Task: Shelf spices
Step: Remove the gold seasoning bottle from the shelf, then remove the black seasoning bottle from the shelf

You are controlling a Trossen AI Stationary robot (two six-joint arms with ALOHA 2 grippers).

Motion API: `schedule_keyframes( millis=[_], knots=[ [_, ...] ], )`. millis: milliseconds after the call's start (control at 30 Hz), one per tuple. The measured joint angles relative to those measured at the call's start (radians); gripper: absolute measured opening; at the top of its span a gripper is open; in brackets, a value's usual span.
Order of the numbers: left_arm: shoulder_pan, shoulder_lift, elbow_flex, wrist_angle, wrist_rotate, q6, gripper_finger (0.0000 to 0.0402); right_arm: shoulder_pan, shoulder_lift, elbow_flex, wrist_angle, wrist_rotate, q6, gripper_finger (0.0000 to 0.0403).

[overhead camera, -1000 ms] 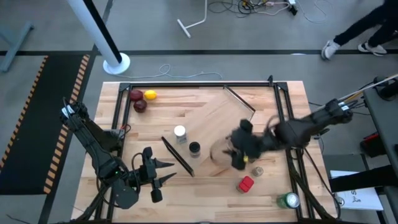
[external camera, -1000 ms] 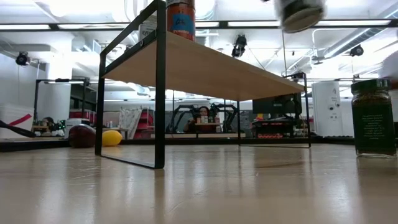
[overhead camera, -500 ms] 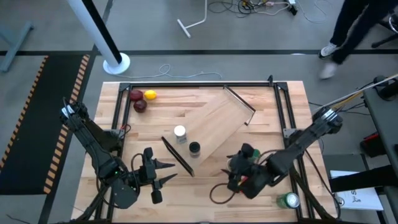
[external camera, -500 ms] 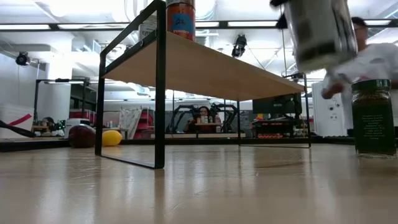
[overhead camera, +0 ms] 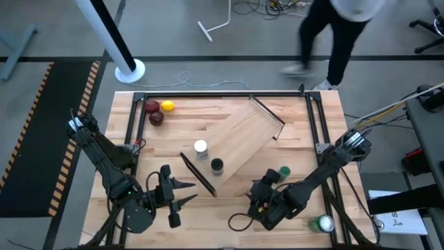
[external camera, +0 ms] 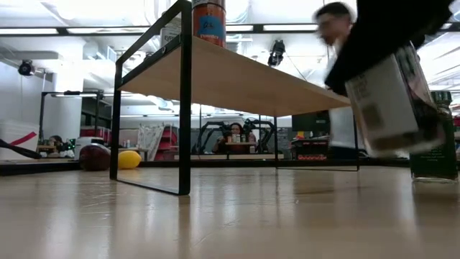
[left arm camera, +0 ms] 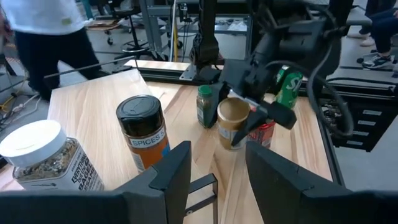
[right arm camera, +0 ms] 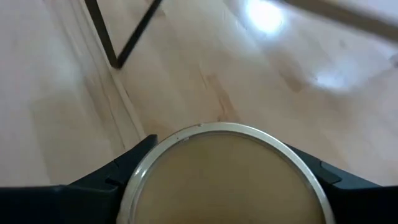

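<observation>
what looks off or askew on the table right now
The shelf lies diagonally across the tabletop, not square to its edges. The right claw holds the tan cylinder tilted above the table. No spill or damage shows.

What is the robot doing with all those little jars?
The right gripper is holding the tan cylinder near the table's front edge, close to the green-lidded jar. The shelf sits slanted mid-table with the white-capped jar and black-capped jar on it. The left gripper waits, open, at the front left. A person walks past behind.
</observation>
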Motion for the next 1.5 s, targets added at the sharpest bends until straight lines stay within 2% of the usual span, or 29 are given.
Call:
schedule_keyframes(
  millis=[167,400,500,800,1000,1233,1500],
  knots=[
    [0.000,0.000,-0.001,0.001,0.000,-0.001,0.0142,0.001,-0.026,-0.106,0.105,0.009,0.014,0.0244],
    [0.000,0.000,-0.001,0.002,0.000,-0.001,0.0142,-0.013,-0.080,-0.292,0.440,0.059,-0.077,0.0244],
    [0.000,0.000,-0.001,0.002,0.000,-0.001,0.0142,-0.024,-0.091,-0.339,0.501,0.073,-0.090,0.0246],
    [0.000,0.000,-0.002,0.001,0.002,-0.001,0.0142,-0.024,-0.119,-0.366,0.529,0.124,-0.076,0.0296],
    [0.000,0.000,-0.005,0.001,0.012,-0.001,0.0142,-0.019,-0.244,-0.366,0.499,0.116,-0.117,0.0317],
    [0.000,0.000,-0.005,-0.001,0.016,0.002,0.0142,-0.003,-0.383,-0.363,0.523,0.108,-0.222,0.0314],
    [0.007,0.000,-0.007,-0.002,0.045,0.042,0.0142,0.004,-0.410,-0.298,0.520,0.069,-0.335,0.0299]
  ],
)
